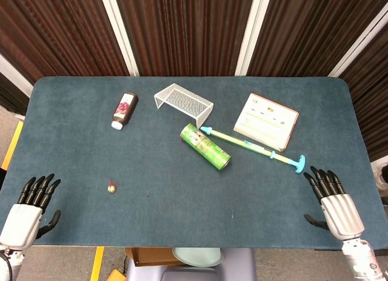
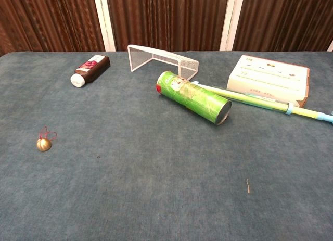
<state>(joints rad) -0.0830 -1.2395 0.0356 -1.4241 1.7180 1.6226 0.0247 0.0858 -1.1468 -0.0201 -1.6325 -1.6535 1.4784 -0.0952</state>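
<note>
Lying just ahead of the empty, spread right hand (image 1: 334, 202), the long stick (image 1: 251, 145) slants away up-left; the left hand (image 1: 30, 208), also empty and spread, sits far off.

On the table (image 1: 182, 190) there is one green can (image 1: 205, 147), one brown bottle (image 1: 124, 110), one white wire rack (image 1: 183, 101), one flat box (image 1: 266, 121), one long blue-tipped stick (image 1: 254, 148) just ahead of the right hand (image 1: 333, 203), and one small gold bell (image 1: 111, 187) nearest the left hand (image 1: 31, 206). Two hands show.
</note>
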